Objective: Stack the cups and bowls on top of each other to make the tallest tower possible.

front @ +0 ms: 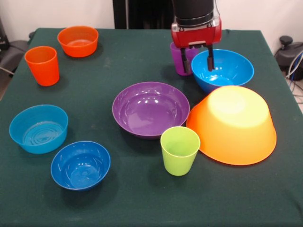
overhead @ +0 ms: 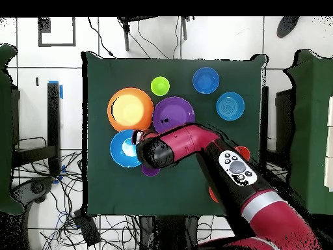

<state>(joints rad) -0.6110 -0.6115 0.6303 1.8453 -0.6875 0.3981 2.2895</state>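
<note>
My gripper (front: 198,60) is open at the back right. One finger hangs at the purple cup (front: 179,59), the other over the rim of the large blue bowl (front: 222,70). It holds nothing. The orange-yellow bowl (front: 232,125) lies upside down at the right, beside the upright purple bowl (front: 150,109). The lime green cup (front: 180,150) stands in front of them. The orange cup (front: 42,65), small orange bowl (front: 78,41), light blue bowl (front: 39,128) and dark blue bowl (front: 80,164) stand apart at the left. The yellow cup is out of view. No piece rests on another.
The green-covered table (front: 142,198) carries everything. In the overhead view my red arm (overhead: 195,146) reaches across the table and hides part of the purple cup (overhead: 151,170) and the blue bowl (overhead: 123,148). Cables lie on the floor beside the table.
</note>
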